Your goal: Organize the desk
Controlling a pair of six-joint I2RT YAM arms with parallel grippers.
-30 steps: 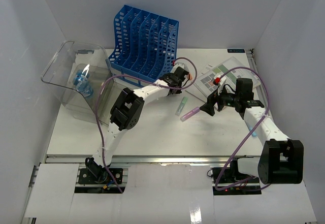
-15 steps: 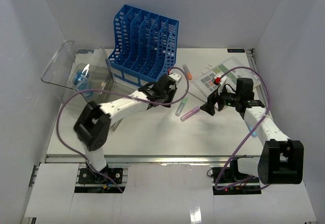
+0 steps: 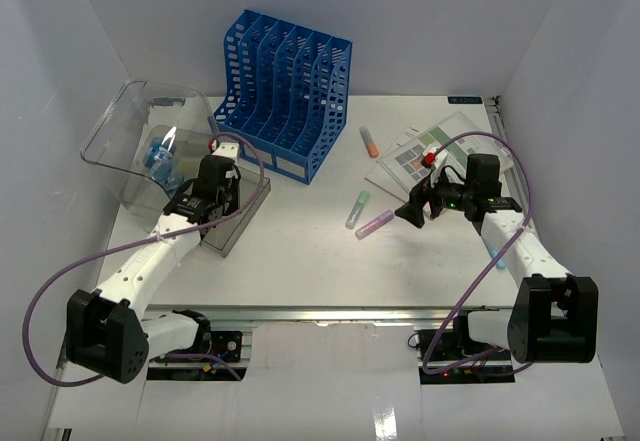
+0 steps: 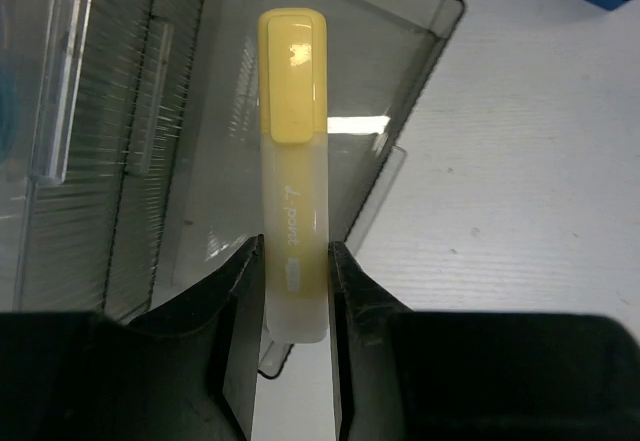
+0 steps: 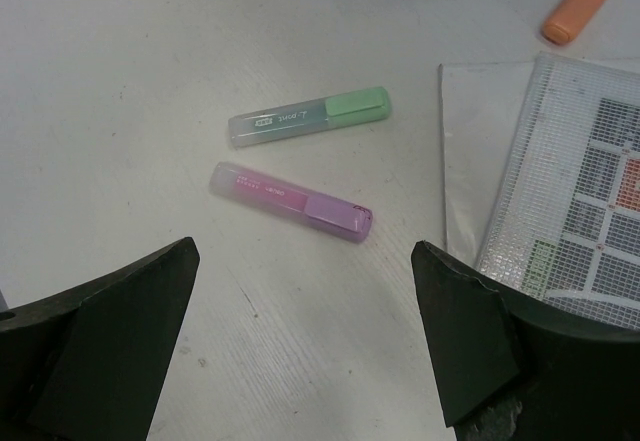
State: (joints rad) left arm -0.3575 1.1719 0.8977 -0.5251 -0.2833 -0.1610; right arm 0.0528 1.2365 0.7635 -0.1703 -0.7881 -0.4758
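Note:
The white desk (image 3: pixel 300 266) holds a green highlighter (image 3: pixel 358 208), a purple highlighter (image 3: pixel 373 225) and an orange marker (image 3: pixel 369 141) near its middle. My left gripper (image 3: pixel 220 163) is at the left, beside the clear plastic bin (image 3: pixel 140 146). It is shut on a yellow highlighter (image 4: pixel 293 151) that points forward over the bin's clear wall and grey lid (image 4: pixel 400 71). My right gripper (image 3: pixel 412 211) is open and empty, hovering just right of the purple highlighter (image 5: pixel 292 199) and green highlighter (image 5: pixel 310 116).
A blue file rack (image 3: pixel 285 86) stands at the back. A clear pouch with a printed sheet (image 3: pixel 430 149) lies at the back right. The clear bin holds a blue object (image 3: pixel 160 158). White walls close in both sides.
My left arm has swung from beside the file rack to the clear bin at the left, carrying the yellow highlighter. The right arm has not moved.

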